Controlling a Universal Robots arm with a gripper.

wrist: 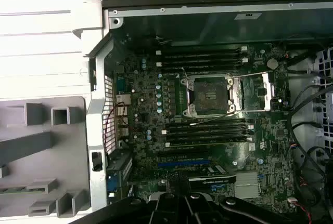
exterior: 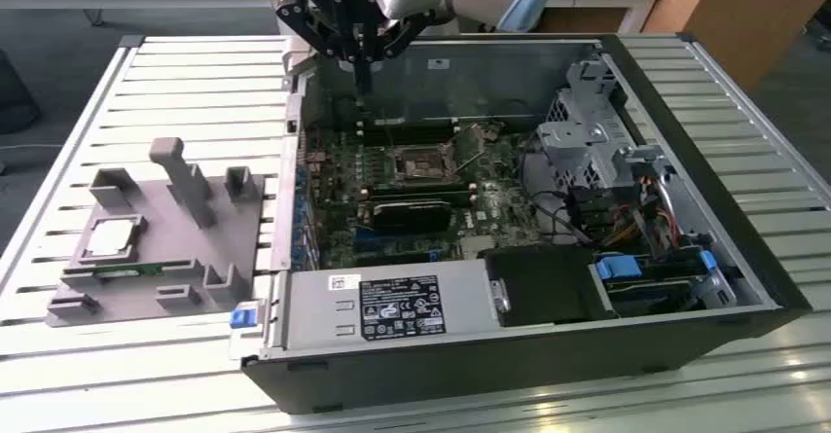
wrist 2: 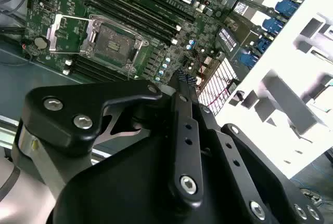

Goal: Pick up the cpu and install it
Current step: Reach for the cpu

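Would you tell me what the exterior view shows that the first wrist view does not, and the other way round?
The exterior view adds the cpu, lying flat in the grey fixture outside the case, and the labelled power supply. The first wrist view adds a coin battery beside the socket's swung-open cover. Shared: the open socket, the memory slots, part of the fixture, and the hand, which is over the case and away from the cpu.

Dull silver metal cpu (exterior: 115, 235), matt grey plastic fixture (exterior: 182, 250) — matt black gripper (exterior: 361, 89)
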